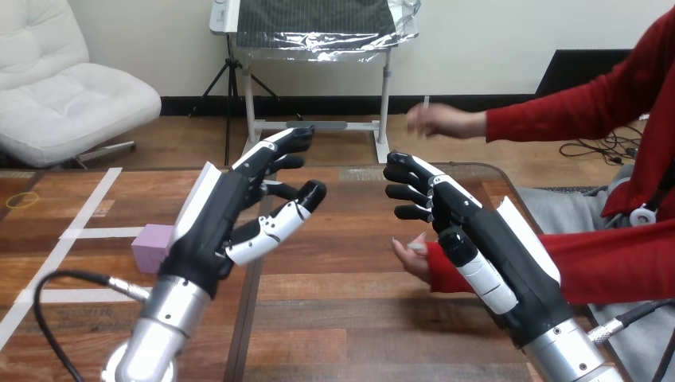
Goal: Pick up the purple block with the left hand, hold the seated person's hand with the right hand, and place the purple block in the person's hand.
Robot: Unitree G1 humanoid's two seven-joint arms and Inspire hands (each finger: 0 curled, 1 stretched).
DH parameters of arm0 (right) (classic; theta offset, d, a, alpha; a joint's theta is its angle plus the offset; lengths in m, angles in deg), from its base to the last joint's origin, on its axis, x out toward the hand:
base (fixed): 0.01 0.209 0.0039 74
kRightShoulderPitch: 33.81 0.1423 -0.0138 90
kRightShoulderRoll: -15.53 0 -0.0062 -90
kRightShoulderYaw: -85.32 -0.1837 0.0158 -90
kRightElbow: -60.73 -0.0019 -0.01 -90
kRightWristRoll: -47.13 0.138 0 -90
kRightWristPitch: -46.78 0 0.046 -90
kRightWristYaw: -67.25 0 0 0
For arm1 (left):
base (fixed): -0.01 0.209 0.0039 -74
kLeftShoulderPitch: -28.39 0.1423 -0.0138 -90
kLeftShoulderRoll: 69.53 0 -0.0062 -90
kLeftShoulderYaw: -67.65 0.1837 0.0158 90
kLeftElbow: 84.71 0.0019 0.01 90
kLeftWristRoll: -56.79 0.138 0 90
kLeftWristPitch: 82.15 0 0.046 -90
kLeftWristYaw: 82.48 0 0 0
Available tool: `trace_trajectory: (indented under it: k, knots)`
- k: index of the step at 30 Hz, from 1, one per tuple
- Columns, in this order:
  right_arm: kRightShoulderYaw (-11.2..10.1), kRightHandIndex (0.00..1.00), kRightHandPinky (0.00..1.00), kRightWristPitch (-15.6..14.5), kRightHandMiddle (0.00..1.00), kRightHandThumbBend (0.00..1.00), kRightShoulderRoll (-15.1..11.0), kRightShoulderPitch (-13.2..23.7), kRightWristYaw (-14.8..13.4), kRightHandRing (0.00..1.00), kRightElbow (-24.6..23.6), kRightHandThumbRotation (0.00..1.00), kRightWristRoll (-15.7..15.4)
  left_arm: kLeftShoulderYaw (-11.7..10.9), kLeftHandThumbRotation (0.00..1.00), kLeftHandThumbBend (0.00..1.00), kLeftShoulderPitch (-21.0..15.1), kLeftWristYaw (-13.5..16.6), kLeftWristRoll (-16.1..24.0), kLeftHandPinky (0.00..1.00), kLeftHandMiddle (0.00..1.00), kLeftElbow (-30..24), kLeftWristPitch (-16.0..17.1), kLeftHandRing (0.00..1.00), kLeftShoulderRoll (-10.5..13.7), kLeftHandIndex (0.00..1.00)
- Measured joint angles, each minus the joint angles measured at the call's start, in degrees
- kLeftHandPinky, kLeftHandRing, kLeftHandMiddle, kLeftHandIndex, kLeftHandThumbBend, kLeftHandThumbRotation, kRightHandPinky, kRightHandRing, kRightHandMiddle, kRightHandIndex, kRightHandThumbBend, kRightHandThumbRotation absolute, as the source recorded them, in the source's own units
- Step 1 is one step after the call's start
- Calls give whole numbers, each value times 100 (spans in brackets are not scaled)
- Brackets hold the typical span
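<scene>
Purple block (151, 247) lies on the wooden table (358, 318) just left of the left hand (219, 215), down by its wrist. The wrist partly hides the block, and the fingers are apart from it. The left hand hovers with fingers stretched and relaxed, holding nothing. The right hand (477, 231) is likewise empty, fingers loosely extended. The person's lower hand (414, 259) peeks out just beside its thumb; whether they touch cannot be told. The person's other hand (434, 121) is raised well beyond the right hand's fingertips.
</scene>
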Motion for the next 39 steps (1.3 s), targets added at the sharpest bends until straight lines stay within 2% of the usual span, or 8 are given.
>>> trace_trajectory:
  k: [23,34,39]
  knots:
    - [3,91,83,-3,91,96,2,-7,56,88,0,100,1,34,55,58,-1309,678,971,77,91,2000,84,88,762,89]
    - [4,91,83,-4,90,97,2,-37,74,88,0,100,-5,178,53,61,-1978,933,1538,77,91,3025,-25,88,1036,90]
    - [7,91,82,-5,90,96,2,-75,74,88,0,100,-13,319,50,63,-2292,985,1829,78,91,3482,-119,88,1150,90]
